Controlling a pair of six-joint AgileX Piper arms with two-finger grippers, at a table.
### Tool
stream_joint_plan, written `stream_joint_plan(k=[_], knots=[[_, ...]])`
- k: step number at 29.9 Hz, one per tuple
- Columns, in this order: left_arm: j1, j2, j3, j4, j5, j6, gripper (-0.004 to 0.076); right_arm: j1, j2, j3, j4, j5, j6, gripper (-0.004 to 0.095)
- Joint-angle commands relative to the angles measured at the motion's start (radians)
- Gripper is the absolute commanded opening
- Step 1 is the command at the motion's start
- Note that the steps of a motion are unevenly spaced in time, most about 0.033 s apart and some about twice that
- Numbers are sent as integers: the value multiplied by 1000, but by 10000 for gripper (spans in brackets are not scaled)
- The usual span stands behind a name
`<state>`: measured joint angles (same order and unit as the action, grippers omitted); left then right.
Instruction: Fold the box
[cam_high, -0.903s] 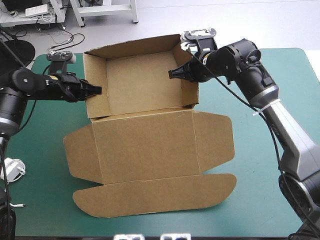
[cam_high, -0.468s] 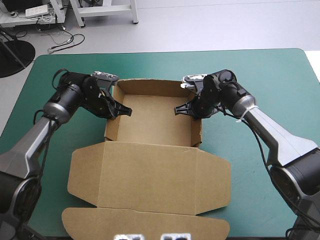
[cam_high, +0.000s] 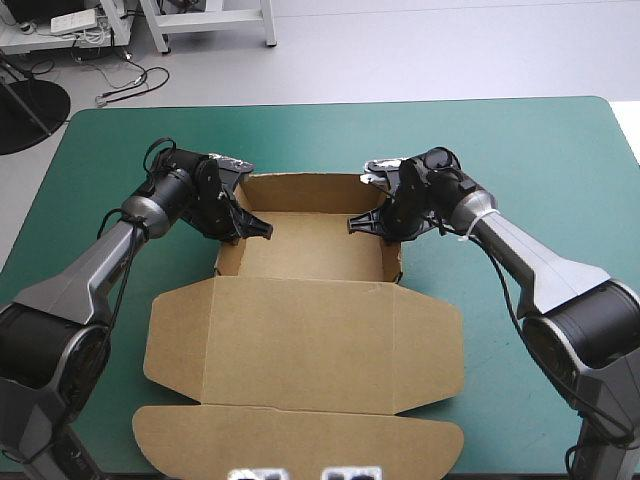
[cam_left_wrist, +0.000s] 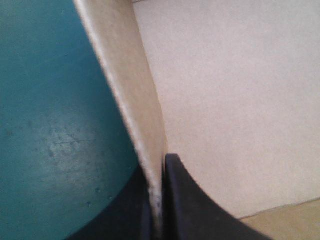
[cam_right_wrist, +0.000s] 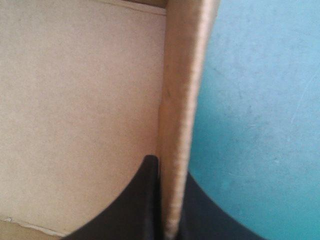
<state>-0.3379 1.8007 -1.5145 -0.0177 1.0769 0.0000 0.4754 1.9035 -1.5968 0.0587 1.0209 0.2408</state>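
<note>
High view is told first, from the near side to the far side. Closest to the robot, a long rounded flap (cam_high: 300, 440) of the brown box (cam_high: 420, 340) is laid flat on the counter (cam_high: 540, 150), which is covered in teal-green. Just past it, the wide lid (cam_high: 290, 335) is spread flat too, with a small flap on each side. Past the lid, the tray (cam_high: 310, 255) is stood up with its walls raised and its top open. The box is placed in the middle of the counter, more to the near side. The left wall (cam_high: 228, 258) of the tray is pinched by the left claw (cam_high: 262, 232), and the right wall (cam_high: 392, 262) is pinched by the right claw (cam_high: 355, 224). Past the tray, only bare teal-green cover is seen up to the far edge.

In the left wrist view, the left claw (cam_left_wrist: 156, 200) is seen almost closed, with the thin wall gripped between its two black fingers (cam_left_wrist: 192, 205). One finger is set inside the tray and the other outside it, over the cover. Ahead of the claw, the wall is seen running away.

In the right wrist view, the right claw (cam_right_wrist: 170, 205) is seen almost closed as well, with the wall held between its fingers (cam_right_wrist: 145, 200) in the same way, one inside and one outside.
</note>
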Motion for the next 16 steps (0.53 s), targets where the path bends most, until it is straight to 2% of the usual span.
stream_joint_plan(k=[1,5,8,10,14,16], knots=[[-24,-31,-21,-25,8,31,0,22,-37,-35,14,21,-32,54],[-22,-17,-21,-30,58,49,60,22,-37,-68,-59,115,-32,276],[-22,4,-21,-42,98,67,155,22,-37,-104,-104,161,-32,403],[-22,14,-23,-42,104,67,231,22,-37,-130,-122,173,-32,431],[-22,14,-27,-42,89,65,405,22,-37,-175,-141,189,-32,430],[-22,14,-40,-39,89,65,468,22,-37,-201,-150,213,-32,431]])
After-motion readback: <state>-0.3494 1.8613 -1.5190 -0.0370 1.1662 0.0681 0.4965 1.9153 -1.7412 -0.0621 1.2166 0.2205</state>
